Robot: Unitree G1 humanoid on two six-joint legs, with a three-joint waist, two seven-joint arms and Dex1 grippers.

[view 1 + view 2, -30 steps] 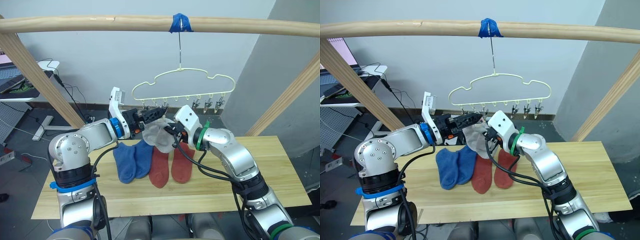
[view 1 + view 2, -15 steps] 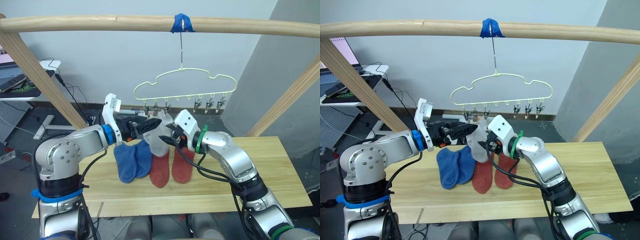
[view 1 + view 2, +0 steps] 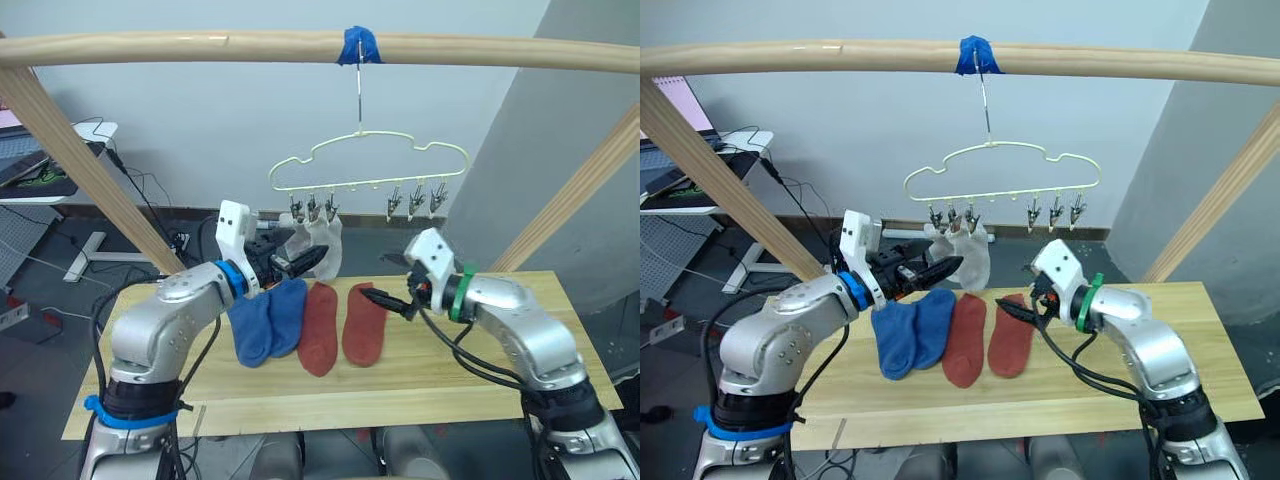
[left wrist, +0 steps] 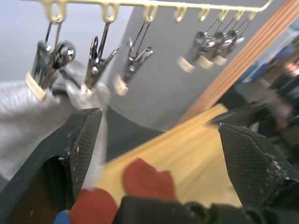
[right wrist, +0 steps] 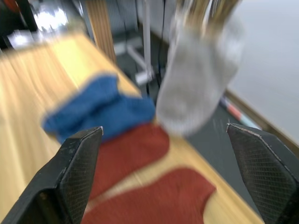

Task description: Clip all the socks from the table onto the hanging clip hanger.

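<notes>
Left arm bent at the elbow, silver forearm reaching forward and inward past its blue wrist ring, white camera block raised above the wrist. Left gripper of two black fingers (image 3: 305, 263) spread wide apart in its wrist view, nothing between the textured pads (image 4: 86, 140), tips aimed toward the right arm. Right arm bent, forearm angled inward past a green wrist ring, white block on top. Right gripper of two black fingers (image 3: 388, 299) likewise parted and empty, tips aimed toward the left gripper, well apart from it and slightly lower.
</notes>
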